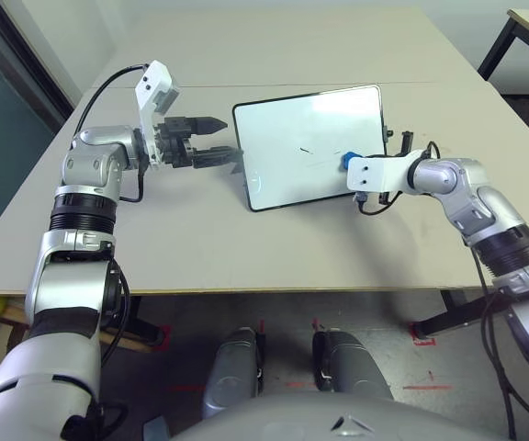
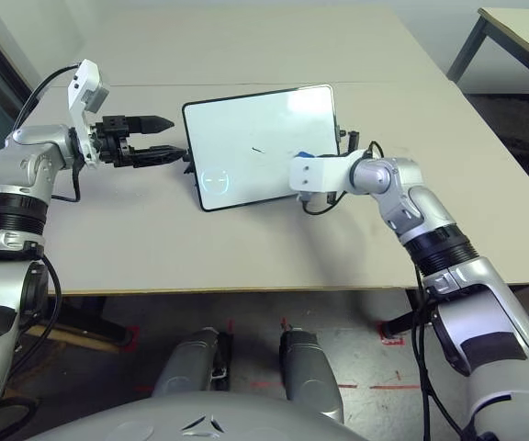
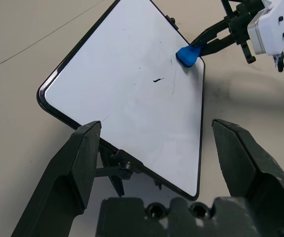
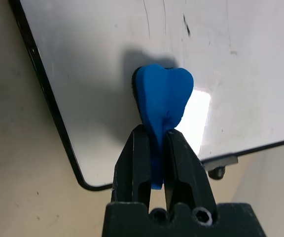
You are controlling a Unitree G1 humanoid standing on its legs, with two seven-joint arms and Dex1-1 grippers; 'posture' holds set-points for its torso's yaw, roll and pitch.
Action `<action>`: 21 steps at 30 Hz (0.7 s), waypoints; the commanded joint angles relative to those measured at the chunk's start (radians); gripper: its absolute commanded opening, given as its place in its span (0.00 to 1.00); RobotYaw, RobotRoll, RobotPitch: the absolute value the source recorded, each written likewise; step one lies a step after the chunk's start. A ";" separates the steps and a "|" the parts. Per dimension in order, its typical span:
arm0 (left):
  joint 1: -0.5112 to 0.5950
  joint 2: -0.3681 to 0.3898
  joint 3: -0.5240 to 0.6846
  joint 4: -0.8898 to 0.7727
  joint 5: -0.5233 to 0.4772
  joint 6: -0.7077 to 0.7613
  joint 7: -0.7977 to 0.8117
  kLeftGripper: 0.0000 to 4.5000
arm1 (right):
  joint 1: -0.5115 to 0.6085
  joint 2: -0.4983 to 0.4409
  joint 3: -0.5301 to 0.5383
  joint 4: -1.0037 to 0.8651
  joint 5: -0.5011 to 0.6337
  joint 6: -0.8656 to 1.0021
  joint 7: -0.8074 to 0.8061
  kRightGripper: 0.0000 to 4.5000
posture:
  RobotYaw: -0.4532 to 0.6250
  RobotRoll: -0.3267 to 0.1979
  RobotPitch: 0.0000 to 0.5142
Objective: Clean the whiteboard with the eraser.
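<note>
A: Where is the eraser [image 4: 164, 91], and what does each hand do?

B: Nearest, the right hand [image 4: 156, 130] is clenched on the blue eraser, which lies against the whiteboard [image 1: 278, 170] near its near right corner. Farther off, beside the board's left side, the left hand [image 1: 231, 140] is released, its fingers apart and empty.

A: How far along is the cleaning?

B: Judged partly done: most of the surface is white; a short dark mark [image 3: 158, 80], small specks and faint streaks are left, and call for further strokes.

A: And the count, near to far?

B: One counter [image 1: 246, 253]; two hands, one grasping; one eraser; one whiteboard; one bolder mark, the specks too small to count surely; one side table [image 2: 522, 26] beyond
</note>
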State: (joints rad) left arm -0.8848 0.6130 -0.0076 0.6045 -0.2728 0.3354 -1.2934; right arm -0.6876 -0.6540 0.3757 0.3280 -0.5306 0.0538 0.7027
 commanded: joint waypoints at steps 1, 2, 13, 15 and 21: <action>-0.011 0.002 -0.007 0.007 0.008 -0.007 -0.007 1.00 | 0.003 -0.001 -0.011 0.024 0.005 0.016 0.008 0.03 | 0.53 0.62 0.17; -0.011 0.001 -0.007 0.007 0.008 -0.007 -0.007 1.00 | -0.002 0.005 -0.009 0.023 0.005 0.017 0.008 0.03 | 0.53 0.62 0.17; -0.001 0.006 -0.001 -0.006 0.004 -0.003 -0.002 1.00 | -0.068 0.111 0.021 0.029 -0.001 0.031 0.009 0.03 | 0.54 0.62 0.17; 0.001 0.007 0.000 -0.009 0.003 -0.002 -0.001 1.00 | -0.076 0.125 0.024 0.034 -0.004 0.029 0.009 0.03 | 0.55 0.62 0.17; 0.008 0.012 0.006 -0.016 0.000 0.000 0.004 1.00 | -0.092 0.168 0.041 0.035 -0.008 0.025 0.015 0.03 | 0.55 0.62 0.16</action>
State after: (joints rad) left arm -0.8845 0.6145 -0.0066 0.6035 -0.2729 0.3333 -1.2911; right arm -0.7732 -0.5031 0.3846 0.3559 -0.5348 0.0818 0.7048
